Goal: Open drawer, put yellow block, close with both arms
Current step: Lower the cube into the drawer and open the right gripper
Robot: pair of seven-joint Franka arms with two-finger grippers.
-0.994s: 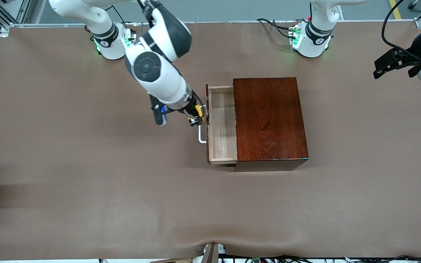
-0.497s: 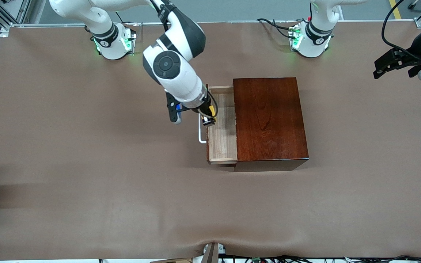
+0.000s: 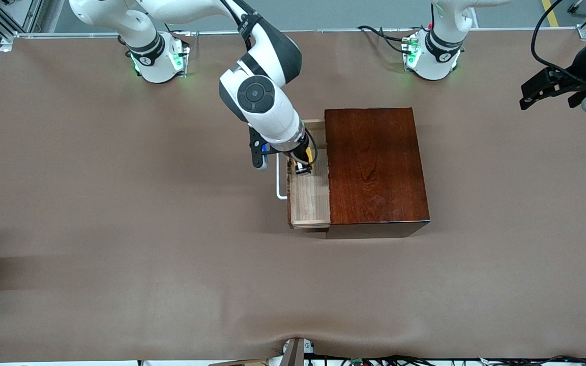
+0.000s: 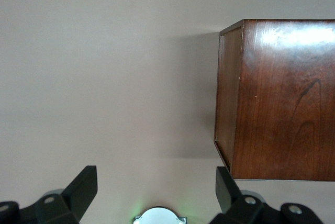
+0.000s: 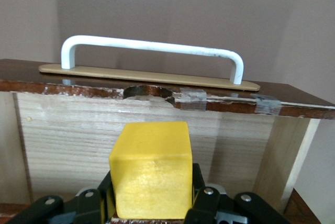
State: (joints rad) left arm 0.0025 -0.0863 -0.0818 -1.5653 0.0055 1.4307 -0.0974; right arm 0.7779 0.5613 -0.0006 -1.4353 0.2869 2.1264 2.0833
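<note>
Right arm has swung from beside the white handle (image 3: 281,175) to above the open drawer (image 3: 309,201), so the right gripper (image 3: 303,168) now hangs over the pale tray, clamped on the yellow block (image 5: 152,169); the left gripper (image 3: 552,90) hasn't shifted, waiting high off the left arm's end of the table with fingers (image 4: 78,192) spread apart, holding nothing. Step in hand looks like the drop-in: judging from the wrist view, the block sits close to the drawer's dark front, so best to lower straight down until it's below the tray's rim, keep clear of the front panel and side walls, then release low so the cube doesn't bounce or tip out. Leave room for the fingers to spread without hitting the front. Hard to see: in the front view the block is mostly covered by the wrist, only a yellow sliver shows; the gap between block and tray floor can't be judged; the tray's inner end is hidden under the mahogany box (image 3: 374,162).
</note>
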